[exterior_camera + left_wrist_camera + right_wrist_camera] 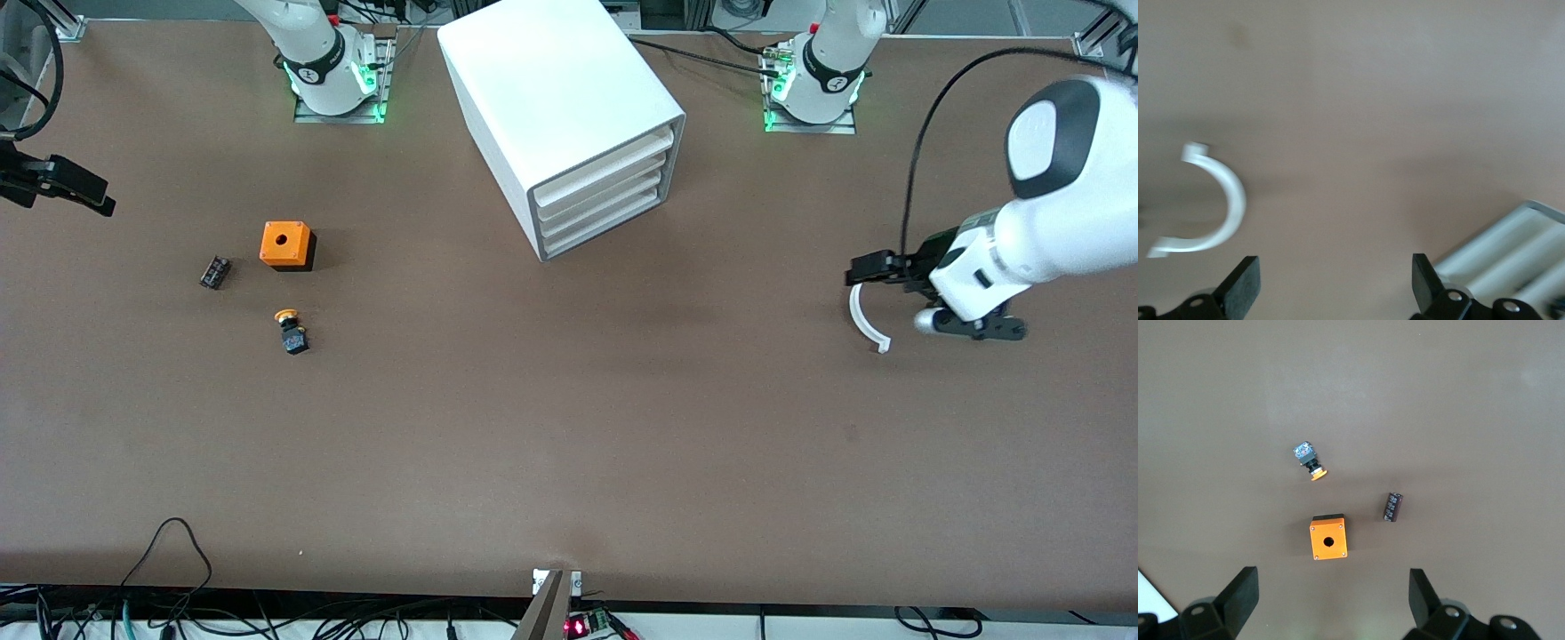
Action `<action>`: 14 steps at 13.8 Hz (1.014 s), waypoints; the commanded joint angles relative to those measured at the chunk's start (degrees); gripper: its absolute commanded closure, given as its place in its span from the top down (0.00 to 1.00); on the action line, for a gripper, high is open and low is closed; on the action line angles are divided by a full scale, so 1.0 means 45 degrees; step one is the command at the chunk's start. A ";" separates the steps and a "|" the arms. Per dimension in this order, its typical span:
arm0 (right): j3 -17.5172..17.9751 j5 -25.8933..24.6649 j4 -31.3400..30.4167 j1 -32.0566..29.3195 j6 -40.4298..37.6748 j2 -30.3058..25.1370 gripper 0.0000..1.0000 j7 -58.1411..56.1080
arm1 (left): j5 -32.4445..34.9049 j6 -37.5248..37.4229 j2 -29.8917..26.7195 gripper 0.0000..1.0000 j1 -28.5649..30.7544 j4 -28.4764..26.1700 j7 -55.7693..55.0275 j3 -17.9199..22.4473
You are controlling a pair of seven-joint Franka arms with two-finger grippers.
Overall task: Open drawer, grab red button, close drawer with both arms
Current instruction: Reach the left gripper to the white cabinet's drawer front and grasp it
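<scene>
The white four-drawer cabinet (560,98) stands between the two arm bases, its front turned toward the left arm's end. The drawer (605,182), second from the top, is shut like the other three. The red-capped button is hidden. My left gripper (942,307) hangs open and empty over the table at the left arm's end, beside a white curved piece. In the left wrist view its fingers (1335,287) stand wide apart, with a corner of the cabinet (1511,250) showing. My right gripper (53,187) is open and empty (1335,600) above the right arm's end.
An orange box with a hole (286,244), a yellow-capped button (291,331) and a small dark block (214,271) lie toward the right arm's end. A white curved piece (865,320) lies under the left hand. Cables hang along the table edge nearest the front camera.
</scene>
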 commanded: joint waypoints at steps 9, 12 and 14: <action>-0.0081 0.0159 -0.0214 0.0002 0.0084 -0.0186 1.00 -0.0218 | -0.6801 -0.0171 0.4212 1.00 -0.0903 -0.2081 0.6829 -0.1671; -0.0081 0.0159 -0.0214 0.0002 0.0084 -0.0186 1.00 -0.0218 | -0.8204 -0.0054 0.4411 1.00 -0.1237 -0.3055 0.7069 -0.2589; -0.0081 0.0159 -0.0214 0.0002 0.0084 -0.0186 1.00 -0.0218 | -0.8405 -0.0034 0.4352 1.00 -0.1296 -0.3487 0.7088 -0.3273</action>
